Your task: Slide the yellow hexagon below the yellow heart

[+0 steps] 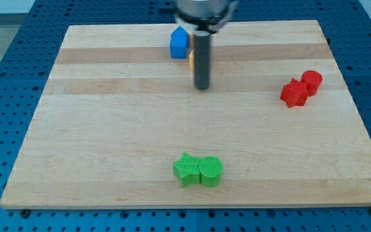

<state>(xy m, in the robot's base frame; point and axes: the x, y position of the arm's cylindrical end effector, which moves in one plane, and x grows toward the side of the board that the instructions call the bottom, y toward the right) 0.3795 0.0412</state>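
Note:
My dark rod comes down from the view's top centre, and my tip point(202, 86) rests on the wooden board. A yellow block point(191, 60) shows only as a thin sliver behind the rod's left side; its shape cannot be made out. Two blue blocks point(180, 43), a cube with a pointed one behind it, stand just left of the rod near the board's top edge and touch the yellow sliver. My tip is a little below and right of them all. Another yellow block shows in part farther back, between the blue blocks and the rod.
A red star-like block point(294, 93) and a red cylinder point(312, 82) touch each other at the view's right. A green star point(186, 169) and a green cylinder point(210, 171) touch near the board's bottom edge point(185, 205).

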